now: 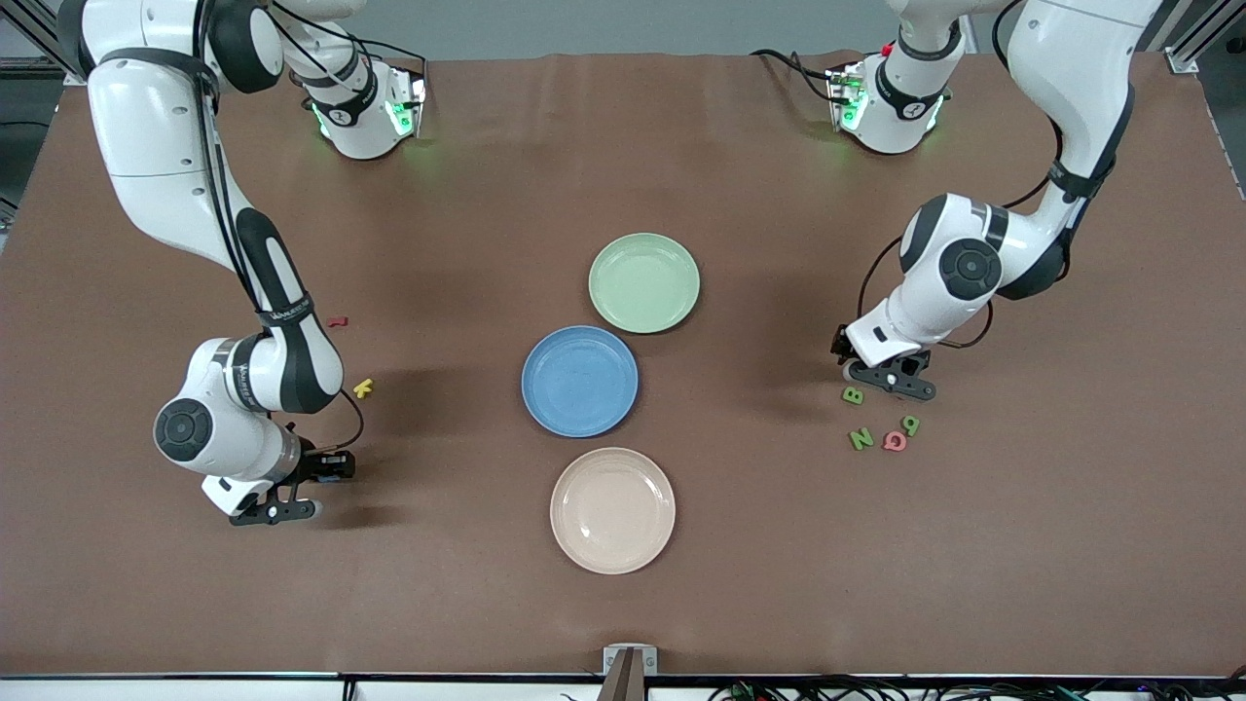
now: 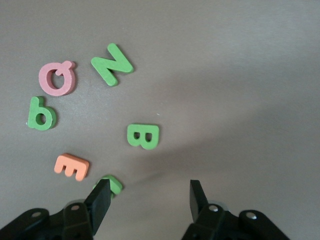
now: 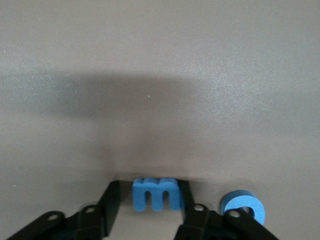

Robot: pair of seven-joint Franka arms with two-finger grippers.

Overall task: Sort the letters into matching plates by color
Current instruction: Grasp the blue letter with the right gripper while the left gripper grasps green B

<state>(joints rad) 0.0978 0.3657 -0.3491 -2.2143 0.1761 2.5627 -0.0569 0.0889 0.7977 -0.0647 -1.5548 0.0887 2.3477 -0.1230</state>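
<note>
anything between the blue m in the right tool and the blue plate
Nothing visible does. The right tool has its fingers on either side of the blue m, and bare table lies from there to the blue plate.

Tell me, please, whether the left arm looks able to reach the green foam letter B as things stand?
Probably yes: the left tool hovers with open fingers close by the green foam letter B, which lies flat on the brown table, apart from the neighbouring letters, nothing covering it.
</note>
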